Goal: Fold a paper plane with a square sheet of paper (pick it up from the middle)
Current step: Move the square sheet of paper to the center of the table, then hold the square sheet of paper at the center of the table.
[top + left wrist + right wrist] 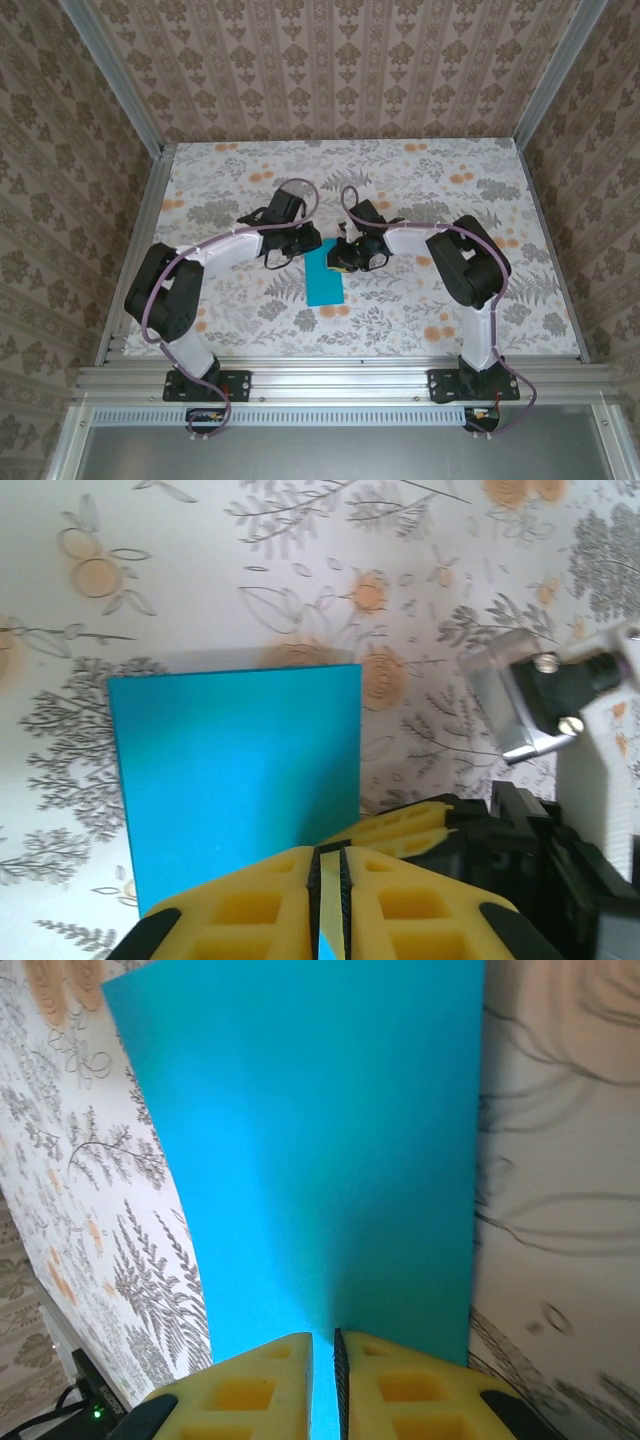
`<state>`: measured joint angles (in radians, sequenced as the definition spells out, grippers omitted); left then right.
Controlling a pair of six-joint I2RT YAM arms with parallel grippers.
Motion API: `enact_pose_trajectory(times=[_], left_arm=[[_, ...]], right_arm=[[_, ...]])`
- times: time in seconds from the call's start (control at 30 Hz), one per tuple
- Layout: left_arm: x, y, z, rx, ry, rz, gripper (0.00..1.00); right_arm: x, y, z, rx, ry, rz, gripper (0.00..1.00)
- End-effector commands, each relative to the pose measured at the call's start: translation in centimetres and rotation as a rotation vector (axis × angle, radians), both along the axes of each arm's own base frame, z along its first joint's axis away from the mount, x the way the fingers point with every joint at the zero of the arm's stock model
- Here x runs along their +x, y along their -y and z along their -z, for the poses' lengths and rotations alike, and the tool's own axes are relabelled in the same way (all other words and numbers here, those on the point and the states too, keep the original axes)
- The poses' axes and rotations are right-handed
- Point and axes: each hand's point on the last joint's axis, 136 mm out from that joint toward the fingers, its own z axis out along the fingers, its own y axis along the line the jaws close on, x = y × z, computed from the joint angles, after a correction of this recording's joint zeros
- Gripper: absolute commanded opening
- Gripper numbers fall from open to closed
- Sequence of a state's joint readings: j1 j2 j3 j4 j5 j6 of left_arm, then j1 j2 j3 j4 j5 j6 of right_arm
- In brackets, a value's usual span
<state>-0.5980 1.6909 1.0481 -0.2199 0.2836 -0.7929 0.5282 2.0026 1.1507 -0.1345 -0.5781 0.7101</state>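
The square sheet of paper (325,280) is teal and lies on the flowered table as a narrow, plain rectangle, not shaped like a paper plane. Both grippers meet at its far end. My right gripper (345,260) is partly open around the sheet's edge (320,1140), and the paper curves up into its jaws (323,1338). My left gripper (300,246) sits over the same end of the sheet (235,770). Its jaws (330,852) are nearly together, with a thin slit between them. I cannot tell whether paper is pinched there. The right gripper's yellow fingers (425,825) lie just beside it.
The flowered table (450,300) is walled by patterned panels at the back and both sides, with aluminium posts (110,70) at the corners. An aluminium rail (330,380) at the near edge carries both arm bases. Cables loop over each arm.
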Motion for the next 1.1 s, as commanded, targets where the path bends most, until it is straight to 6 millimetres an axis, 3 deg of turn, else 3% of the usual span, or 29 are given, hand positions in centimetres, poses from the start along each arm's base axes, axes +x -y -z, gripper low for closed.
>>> enact_pose_trajectory(times=[0.0,0.23,0.37,0.53,0.87,1.07], left_arm=[[0.7,0.6,-0.1,-0.074,-0.011,0.021,0.13],[3.3,3.6,-0.1,-0.228,-0.011,0.117,0.10],[3.9,5.1,0.5,-0.243,-0.016,0.159,0.09],[3.8,5.8,2.0,-0.226,-0.045,0.177,0.09],[2.7,4.5,5.5,-0.139,-0.117,0.176,0.06],[2.1,4.0,7.1,-0.110,-0.159,0.166,0.05]], right_arm=[[0.2,-0.7,-0.9,0.051,0.027,-0.025,0.16],[0.3,0.2,-4.8,0.077,0.115,0.017,0.16],[0.1,1.8,-4.0,0.025,0.106,0.053,0.15],[0.3,2.2,-3.2,0.013,0.088,0.080,0.14],[1.1,2.2,-2.4,0.009,0.053,0.143,0.14],[1.9,3.6,-1.9,-0.051,0.062,0.219,0.13]])
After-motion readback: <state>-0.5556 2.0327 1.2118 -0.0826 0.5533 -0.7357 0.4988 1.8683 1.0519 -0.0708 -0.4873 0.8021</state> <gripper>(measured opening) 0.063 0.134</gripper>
